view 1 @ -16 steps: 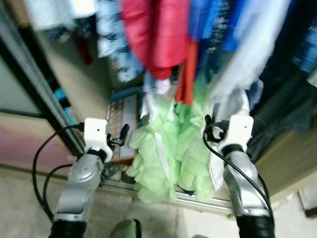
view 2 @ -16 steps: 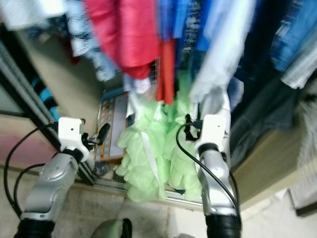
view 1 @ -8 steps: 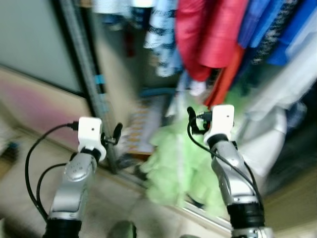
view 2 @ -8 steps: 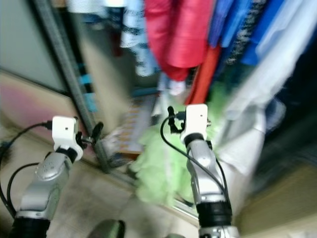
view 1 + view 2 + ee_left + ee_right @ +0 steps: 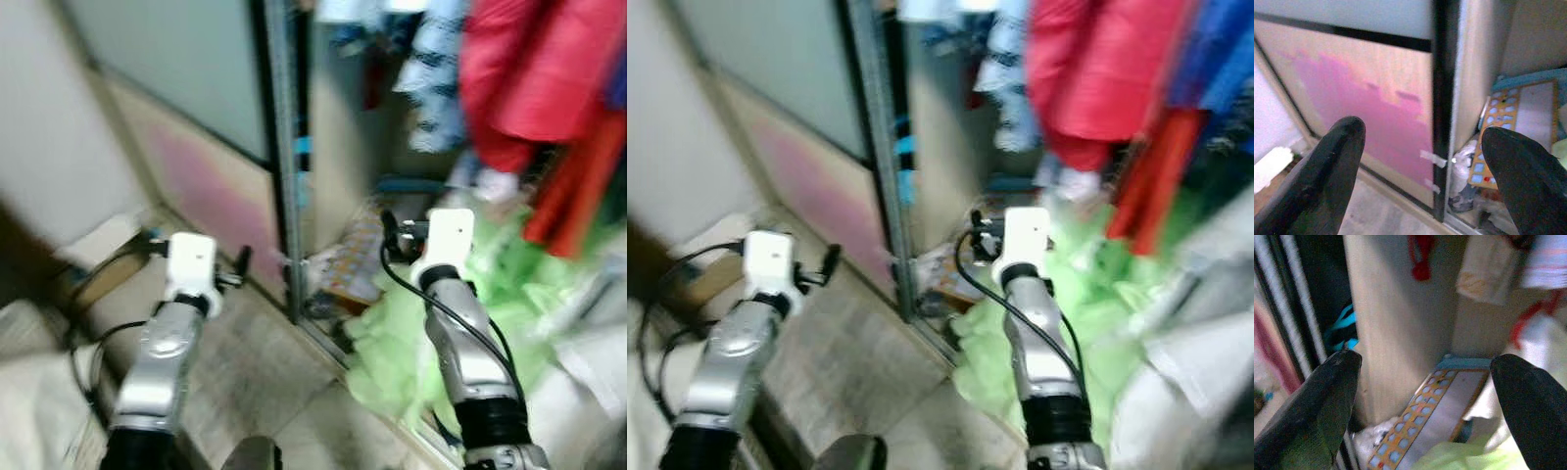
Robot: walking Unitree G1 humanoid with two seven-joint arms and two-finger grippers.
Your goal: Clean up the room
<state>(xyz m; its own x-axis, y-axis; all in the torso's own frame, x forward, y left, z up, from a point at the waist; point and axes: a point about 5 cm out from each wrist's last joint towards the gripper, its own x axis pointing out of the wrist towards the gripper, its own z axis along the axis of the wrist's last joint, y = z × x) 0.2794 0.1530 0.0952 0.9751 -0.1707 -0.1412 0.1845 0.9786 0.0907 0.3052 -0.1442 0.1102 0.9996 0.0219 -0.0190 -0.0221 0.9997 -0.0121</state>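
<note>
Wardrobe w/ sliding door [image 5: 186, 98] stands open; frosted panel above, wood-look panel w/ pink sheen below, dark metal door frame [image 5: 284, 166] at its edge. Hanging clothes [image 5: 529, 78] inside – red, blue, patterned – blurred since the head views are smeared. Tidying looks far from done, as far as can be judged: wardrobe floor is a mess.

Biggest loose item is the light green garment [image 5: 411, 333], heaped at the wardrobe's bottom and spilling over the track onto the tile floor [image 5: 265, 372]. It still needs lifting or hanging. Just beside it, toward the frame, a flat board w/ orange border and blue squares [image 5: 1420, 416] leans in the corner, w/ small white and dark clutter [image 5: 1464, 181] at its foot. All untouched.

Left gripper [image 5: 1425, 161] is spread wide, nothing between its fingers, pointing at the frame's base and pink panel. Right gripper [image 5: 1425, 401] is likewise spread wide and empty, aimed at the board in the corner, green cloth just below it.

Neither claw touches anything, so no item is in hand; nearly all pickup remains
</note>
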